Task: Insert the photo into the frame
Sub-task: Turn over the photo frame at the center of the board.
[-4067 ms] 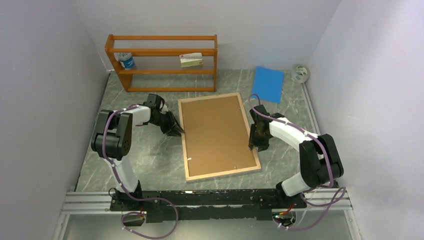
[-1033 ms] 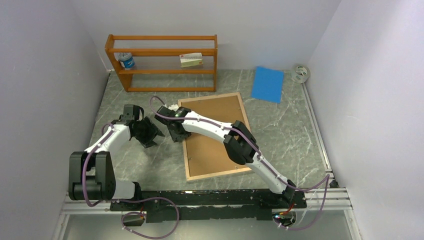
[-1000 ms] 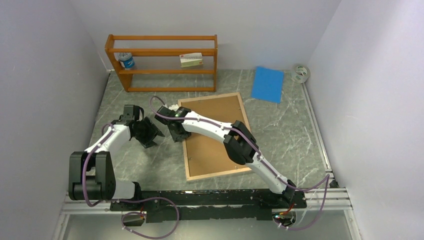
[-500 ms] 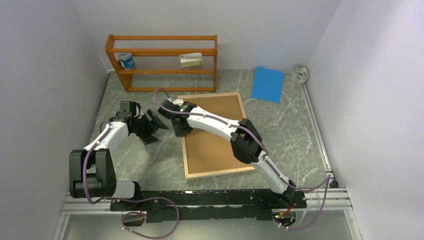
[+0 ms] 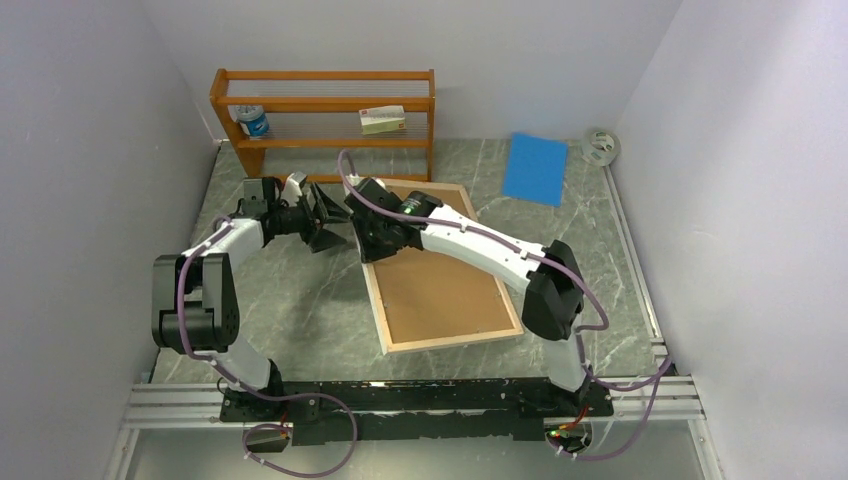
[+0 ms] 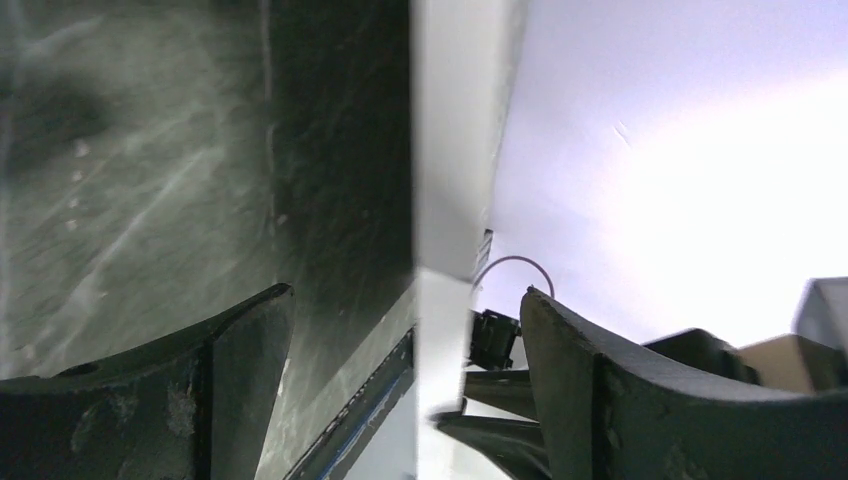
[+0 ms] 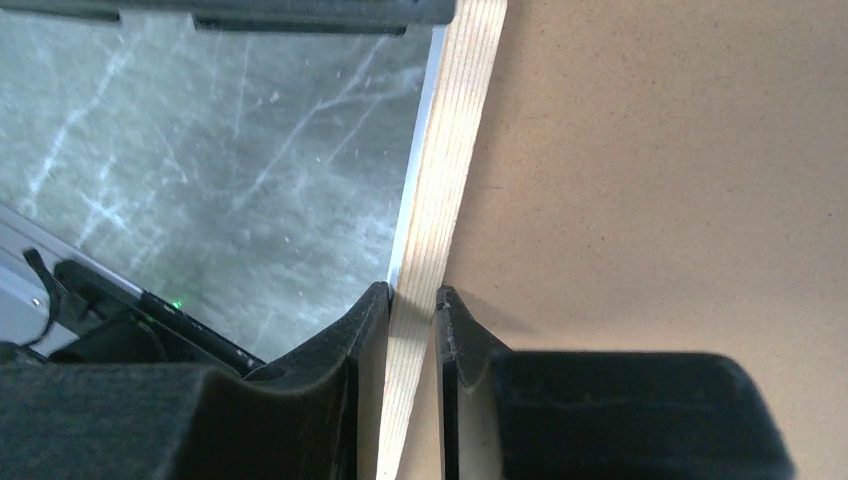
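Observation:
The frame [image 5: 455, 338] is reverse side up, its light wood rail around a brown backing board [image 5: 440, 290]. My right gripper [image 5: 377, 238] reaches across it and is shut on the left rail near the far-left corner. In the right wrist view both fingers [image 7: 365, 330] pinch that wooden rail [image 7: 440, 180], with the backing board [image 7: 650, 180] to its right. My left gripper [image 5: 327, 214] is open just left of that corner. In the left wrist view a white edge of the frame [image 6: 450, 150] stands between the spread jaws of the left gripper [image 6: 405, 300]. The photo is hidden.
An orange shelf rack [image 5: 322, 125] at the back holds a small can [image 5: 253, 121] and a box [image 5: 382, 119]. A blue sheet [image 5: 535, 168] and a tape roll [image 5: 601, 146] lie at the back right. Walls close in on both sides.
The right gripper closed on the frame's left rail and lifted it, tilting the frame's left side up off the table. The left gripper opened wider and swung in towards the far-left corner.

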Robot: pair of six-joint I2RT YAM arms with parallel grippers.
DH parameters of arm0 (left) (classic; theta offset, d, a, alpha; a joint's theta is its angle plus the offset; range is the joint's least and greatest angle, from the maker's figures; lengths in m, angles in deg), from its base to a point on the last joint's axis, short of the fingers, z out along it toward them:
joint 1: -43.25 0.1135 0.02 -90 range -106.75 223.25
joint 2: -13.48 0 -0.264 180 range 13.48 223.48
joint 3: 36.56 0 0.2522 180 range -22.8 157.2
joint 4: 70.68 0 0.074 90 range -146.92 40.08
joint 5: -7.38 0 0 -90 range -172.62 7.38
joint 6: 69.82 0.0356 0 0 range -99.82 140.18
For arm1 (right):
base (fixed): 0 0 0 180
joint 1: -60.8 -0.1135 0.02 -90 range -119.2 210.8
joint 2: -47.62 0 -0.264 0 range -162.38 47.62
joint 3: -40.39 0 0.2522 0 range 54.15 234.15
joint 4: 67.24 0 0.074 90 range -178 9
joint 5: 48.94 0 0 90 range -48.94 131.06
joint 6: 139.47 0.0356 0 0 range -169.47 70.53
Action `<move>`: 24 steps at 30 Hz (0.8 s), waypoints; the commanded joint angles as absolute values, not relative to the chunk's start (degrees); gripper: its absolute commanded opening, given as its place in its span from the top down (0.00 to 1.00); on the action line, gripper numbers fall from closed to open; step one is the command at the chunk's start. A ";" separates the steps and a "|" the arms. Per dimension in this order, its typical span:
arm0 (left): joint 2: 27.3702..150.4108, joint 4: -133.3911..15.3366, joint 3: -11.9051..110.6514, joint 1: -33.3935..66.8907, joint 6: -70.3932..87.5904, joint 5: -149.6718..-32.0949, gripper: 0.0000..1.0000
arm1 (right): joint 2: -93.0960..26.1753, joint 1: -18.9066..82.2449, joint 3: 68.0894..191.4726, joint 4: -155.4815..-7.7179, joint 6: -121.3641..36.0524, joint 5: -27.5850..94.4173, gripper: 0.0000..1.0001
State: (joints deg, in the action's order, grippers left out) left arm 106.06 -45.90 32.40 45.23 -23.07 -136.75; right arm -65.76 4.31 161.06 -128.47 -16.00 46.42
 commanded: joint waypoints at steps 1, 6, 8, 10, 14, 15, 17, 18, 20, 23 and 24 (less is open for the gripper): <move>104.46 -56.48 31.45 44.09 -27.03 -143.29 0.13 | -61.85 3.93 158.86 -123.95 -20.98 41.43 0.86; 106.46 -49.46 33.22 42.02 -23.89 -138.92 0.23 | -59.16 3.84 155.18 -121.91 -24.33 36.11 0.86; 107.35 -47.71 33.71 41.53 -23.75 -137.20 0.32 | -58.26 3.84 154.08 -121.72 -25.36 34.83 0.86; 107.33 -47.30 33.48 41.51 -24.45 -136.31 0.43 | -57.46 3.84 153.19 -121.85 -26.32 34.08 0.86; 106.08 -47.66 33.30 41.20 -25.25 -136.01 0.59 | -56.09 3.70 151.47 -122.88 -27.55 32.77 0.86; 106.08 -46.97 33.61 41.04 -24.78 -135.79 0.59 | -55.56 3.74 150.87 -122.61 -27.64 32.24 0.86; 106.39 -45.55 34.04 40.81 -23.78 -135.04 0.54 | -54.42 3.61 149.58 -121.89 -27.37 31.07 0.86; 106.54 -45.26 34.02 40.71 -23.31 -134.70 0.49 | -53.89 3.58 149.18 -121.61 -27.05 30.78 0.86; 106.56 -44.79 33.70 40.62 -22.70 -133.86 0.41 | -53.11 3.58 148.68 -121.44 -26.59 30.51 0.86; 106.68 -44.66 33.37 40.29 -22.52 -132.89 0.38 | -52.37 3.60 148.12 -120.91 -26.42 29.90 0.86; 106.85 -44.93 33.37 40.26 -22.79 -132.97 0.40 | -52.26 3.64 147.98 -120.86 -26.31 29.82 0.86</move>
State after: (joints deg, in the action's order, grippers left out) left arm 107.09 -45.00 32.12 40.70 -24.01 -134.19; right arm -57.00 3.96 147.36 -126.74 -25.55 33.88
